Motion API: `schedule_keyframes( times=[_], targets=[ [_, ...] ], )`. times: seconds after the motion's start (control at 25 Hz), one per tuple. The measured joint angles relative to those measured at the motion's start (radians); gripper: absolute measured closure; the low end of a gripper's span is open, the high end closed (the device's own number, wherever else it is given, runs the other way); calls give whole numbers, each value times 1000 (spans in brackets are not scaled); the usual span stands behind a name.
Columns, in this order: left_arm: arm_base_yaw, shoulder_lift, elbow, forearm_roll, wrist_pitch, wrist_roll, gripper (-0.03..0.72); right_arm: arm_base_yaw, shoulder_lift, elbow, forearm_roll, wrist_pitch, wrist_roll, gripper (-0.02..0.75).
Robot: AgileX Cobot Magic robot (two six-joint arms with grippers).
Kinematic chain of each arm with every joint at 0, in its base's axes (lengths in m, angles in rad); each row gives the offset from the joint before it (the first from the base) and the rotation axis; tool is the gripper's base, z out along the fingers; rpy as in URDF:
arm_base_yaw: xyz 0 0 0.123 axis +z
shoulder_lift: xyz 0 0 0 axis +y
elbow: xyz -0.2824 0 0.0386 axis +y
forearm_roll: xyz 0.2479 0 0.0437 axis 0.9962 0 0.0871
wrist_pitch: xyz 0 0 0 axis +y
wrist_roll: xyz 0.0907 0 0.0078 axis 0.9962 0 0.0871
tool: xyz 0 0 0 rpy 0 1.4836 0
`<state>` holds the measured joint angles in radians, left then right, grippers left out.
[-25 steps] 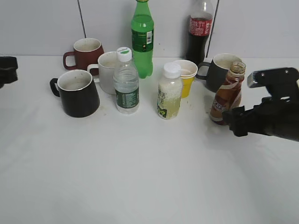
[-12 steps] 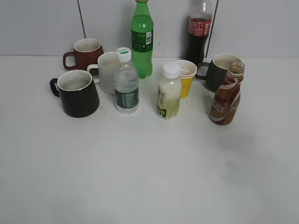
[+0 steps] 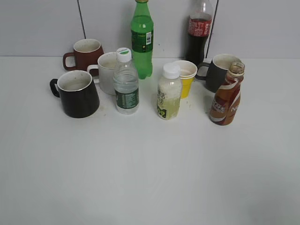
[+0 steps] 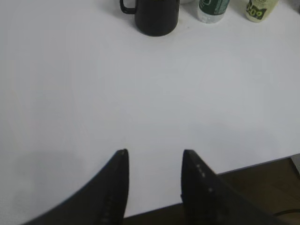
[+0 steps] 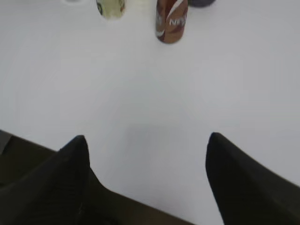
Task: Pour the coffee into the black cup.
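Coffee fills the small brown bottle (image 3: 227, 99) at the right of the exterior frame, standing upright on the white desk (image 3: 150, 168) with its cap off and its narrow neck open. It stands just in front of a dark grey mug (image 3: 219, 71) and well apart from the black cup (image 3: 78, 93), which sits at the left with its handle toward the left edge.

The bottle looks hard and glossy, probably glass, so it should be stiff, slick under the fingers and fairly heavy while nearly full. The best hold, I judge, is around the wide labelled belly, low enough that the open neck does not tip early; the neck itself is too thin and too near the spout. With no cap, any jolt could spill it.

Neither arm shows in the exterior frame. The left hand (image 4: 154, 157) hangs over the near desk edge with its fingers parted and nothing between them; the right hand (image 5: 147, 143) is spread wider, also empty, with the bottle at the top of its frame.
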<state>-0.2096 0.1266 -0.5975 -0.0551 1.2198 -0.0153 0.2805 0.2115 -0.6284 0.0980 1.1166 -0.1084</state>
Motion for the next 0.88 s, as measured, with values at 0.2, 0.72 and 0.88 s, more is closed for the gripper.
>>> schedule_keyframes(
  times=[0.2, 0.72, 0.88],
  targets=[
    [0, -25, 16, 2, -20, 4, 395, 0, -173, 81, 4, -25, -1, 160],
    [0, -25, 62, 44, -164, 15, 395, 0, -221, 123, 44, -73, -4, 165],
    [0, -25, 62, 45, -164, 15, 395, 0, -221, 123, 44, -75, -4, 166]
  ],
)
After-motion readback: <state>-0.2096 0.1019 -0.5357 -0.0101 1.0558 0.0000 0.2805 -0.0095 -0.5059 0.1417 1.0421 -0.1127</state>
